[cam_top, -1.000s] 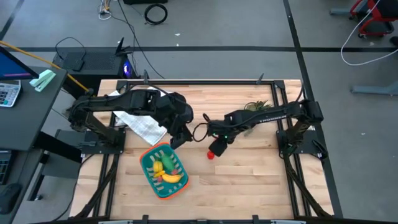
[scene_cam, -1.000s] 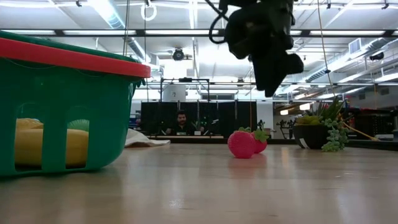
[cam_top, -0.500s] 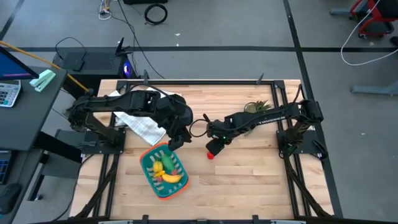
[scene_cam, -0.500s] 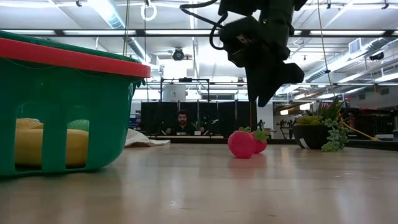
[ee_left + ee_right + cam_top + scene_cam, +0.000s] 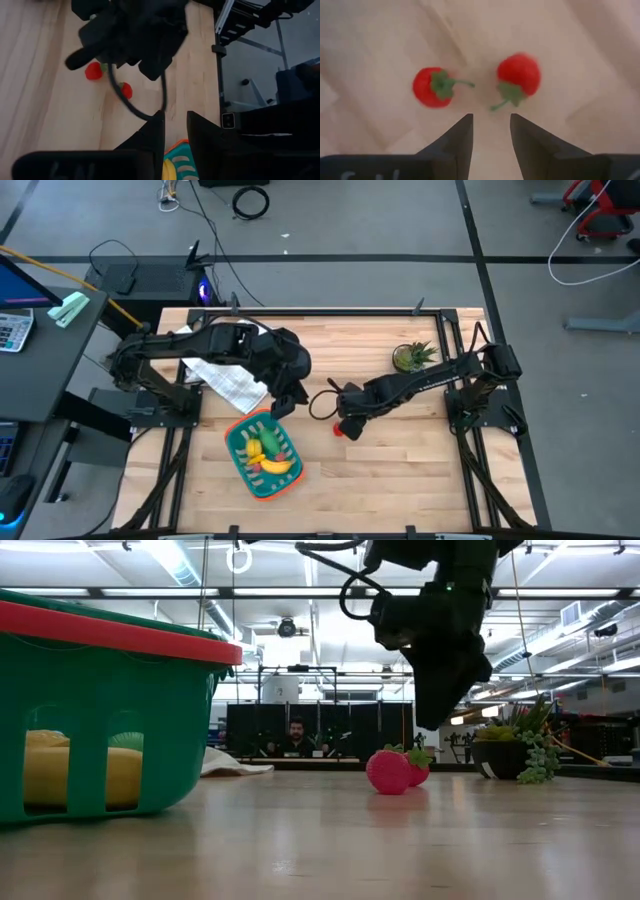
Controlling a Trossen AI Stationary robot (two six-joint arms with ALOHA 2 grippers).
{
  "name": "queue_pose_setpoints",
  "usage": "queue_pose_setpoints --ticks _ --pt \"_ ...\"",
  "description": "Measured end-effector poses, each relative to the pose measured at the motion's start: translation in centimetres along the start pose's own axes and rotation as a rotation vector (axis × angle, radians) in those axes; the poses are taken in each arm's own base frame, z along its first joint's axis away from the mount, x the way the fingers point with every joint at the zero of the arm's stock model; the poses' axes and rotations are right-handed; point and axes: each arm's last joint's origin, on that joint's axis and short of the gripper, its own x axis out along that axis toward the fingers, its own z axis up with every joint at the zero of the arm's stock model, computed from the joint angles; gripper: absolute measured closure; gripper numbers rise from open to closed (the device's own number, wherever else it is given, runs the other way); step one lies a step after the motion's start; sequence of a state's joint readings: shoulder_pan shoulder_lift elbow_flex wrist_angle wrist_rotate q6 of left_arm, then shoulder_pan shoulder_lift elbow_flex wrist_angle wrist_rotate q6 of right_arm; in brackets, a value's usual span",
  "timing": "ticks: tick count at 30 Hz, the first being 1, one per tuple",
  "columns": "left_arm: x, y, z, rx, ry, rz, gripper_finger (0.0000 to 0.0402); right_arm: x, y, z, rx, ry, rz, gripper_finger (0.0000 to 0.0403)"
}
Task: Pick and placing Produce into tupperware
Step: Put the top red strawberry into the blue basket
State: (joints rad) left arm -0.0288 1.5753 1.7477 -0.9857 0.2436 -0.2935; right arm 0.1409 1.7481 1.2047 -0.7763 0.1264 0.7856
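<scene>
Two small red toy strawberries (image 5: 432,87) (image 5: 519,75) lie side by side on the wooden table, one partly behind the other in the low view (image 5: 397,770). My right gripper (image 5: 491,132) hangs open just above them (image 5: 343,423), touching nothing. The teal container with its orange rim (image 5: 263,453) stands on the table left of them, holding a yellow banana (image 5: 277,466), a yellow lemon and a green piece. My left gripper (image 5: 278,408) hovers over the container's far edge, fingers slightly apart (image 5: 175,135) and empty.
A white checked cloth (image 5: 225,380) lies under the left arm at the far left. A green potted plant (image 5: 410,357) stands far right of the strawberries. Bare wood stretches toward the near edge. A person (image 5: 292,735) sits far behind the table.
My right gripper has come down toward the strawberries, and its arm has swung toward the near edge, uncovering the potted plant. The strawberries and container have stayed in place.
</scene>
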Motion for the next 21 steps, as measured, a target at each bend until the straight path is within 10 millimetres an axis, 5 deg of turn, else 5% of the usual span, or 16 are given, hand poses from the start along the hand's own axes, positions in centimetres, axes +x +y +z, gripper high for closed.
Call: queue_pose_setpoints --ticks 21 --pt "-0.8 2.7 0.8 -0.06 -0.034 0.056 0.0323 -0.1 0.7 0.2 -0.113 -0.076 0.022 0.0265"
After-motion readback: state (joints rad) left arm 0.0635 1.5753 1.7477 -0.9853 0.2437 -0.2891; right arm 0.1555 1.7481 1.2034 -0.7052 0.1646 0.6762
